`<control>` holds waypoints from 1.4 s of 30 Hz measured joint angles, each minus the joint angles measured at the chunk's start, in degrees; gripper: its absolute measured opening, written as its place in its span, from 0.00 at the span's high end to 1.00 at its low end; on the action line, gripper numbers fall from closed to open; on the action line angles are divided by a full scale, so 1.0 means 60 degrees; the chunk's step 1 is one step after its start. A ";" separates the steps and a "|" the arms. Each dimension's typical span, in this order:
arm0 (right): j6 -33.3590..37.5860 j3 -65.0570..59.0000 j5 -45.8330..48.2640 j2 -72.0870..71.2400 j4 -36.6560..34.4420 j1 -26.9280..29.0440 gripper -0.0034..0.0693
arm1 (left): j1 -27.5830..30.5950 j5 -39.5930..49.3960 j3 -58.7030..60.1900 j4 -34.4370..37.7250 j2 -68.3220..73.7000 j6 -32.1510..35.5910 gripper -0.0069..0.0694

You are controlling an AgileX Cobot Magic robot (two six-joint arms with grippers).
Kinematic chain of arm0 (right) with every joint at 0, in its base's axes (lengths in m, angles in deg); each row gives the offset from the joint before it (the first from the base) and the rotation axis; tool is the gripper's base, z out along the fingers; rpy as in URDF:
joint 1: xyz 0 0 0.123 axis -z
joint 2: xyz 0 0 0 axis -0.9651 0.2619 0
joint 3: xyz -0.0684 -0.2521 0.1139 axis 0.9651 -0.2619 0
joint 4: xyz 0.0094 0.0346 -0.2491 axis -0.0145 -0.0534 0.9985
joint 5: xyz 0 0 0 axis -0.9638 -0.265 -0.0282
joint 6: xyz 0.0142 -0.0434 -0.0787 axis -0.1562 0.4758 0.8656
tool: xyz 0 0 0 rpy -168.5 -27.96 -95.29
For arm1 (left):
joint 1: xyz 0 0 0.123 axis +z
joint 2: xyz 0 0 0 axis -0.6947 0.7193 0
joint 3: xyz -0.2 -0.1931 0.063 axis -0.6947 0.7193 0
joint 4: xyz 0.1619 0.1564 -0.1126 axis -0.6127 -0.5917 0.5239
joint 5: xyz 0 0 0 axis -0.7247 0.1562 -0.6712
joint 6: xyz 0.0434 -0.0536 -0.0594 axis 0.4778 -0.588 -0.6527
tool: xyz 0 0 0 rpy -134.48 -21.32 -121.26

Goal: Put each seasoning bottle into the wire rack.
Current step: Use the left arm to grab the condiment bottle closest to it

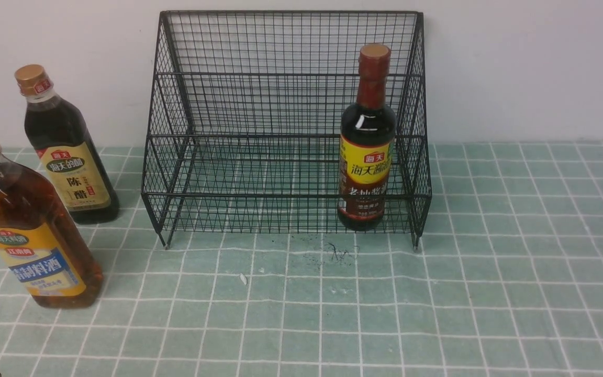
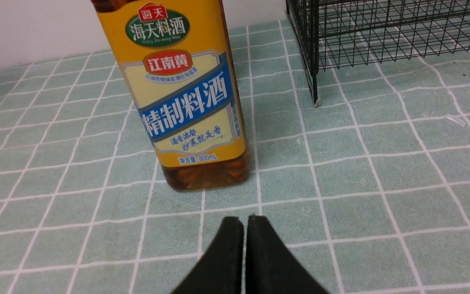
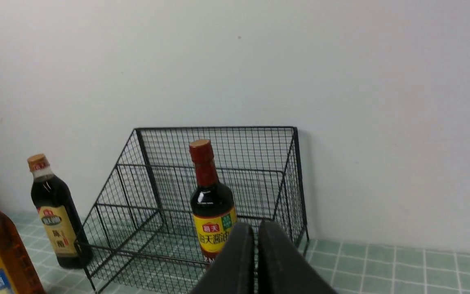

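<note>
Front view: the wire rack was seen standing on the green tiled counter, backed against the white wall. The slim-necked bottle, dark with a yellow-maroon label, was found upright inside the rack's lower front tier, close to its right side. The other two seasoning bottles were seen outside the rack, upright on the counter to its left. The beige-label bottle, dark with a tan cap, was set nearer the wall and just beside the rack. The amber bottle, with its yellow-blue label, was set nearer the robot and apart from the other.

In the left wrist view the left fingers were shown pressed together with nothing held. The amber bottle was seen just ahead of them, untouched. In the right wrist view the right fingers were likewise closed on nothing and pointed toward the rack.
</note>
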 joint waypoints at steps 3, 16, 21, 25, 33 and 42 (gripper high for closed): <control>-0.0008 -0.1352 -0.1795 -0.0391 -0.0009 0.0000 0.97 | 0.0000 0.0000 0.0000 0.0000 0.0000 0.0000 0.92; -0.0008 -0.3058 -0.3016 -0.0390 0.0041 0.0000 0.97 | 0.0000 0.0000 0.0000 0.0000 0.0000 0.0000 0.92; 0.0061 -0.3177 -0.2854 -0.0416 0.0087 0.0022 0.97 | 0.0000 0.0000 0.0000 0.0000 0.0000 0.0000 0.92; 0.0135 -0.3728 -0.2845 -0.0576 0.0123 0.0719 0.97 | 0.0000 0.0000 0.0000 0.0000 0.0000 0.0000 0.92; 0.0062 -0.6050 -0.2814 -0.0576 -0.0052 0.3922 0.97 | 0.0000 0.0000 0.0000 0.0000 0.0000 0.0000 0.92; 0.0243 -0.6422 -0.2957 -0.0714 -0.0161 0.4528 0.97 | 0.0000 0.0004 0.0000 0.0000 0.0000 0.0000 0.92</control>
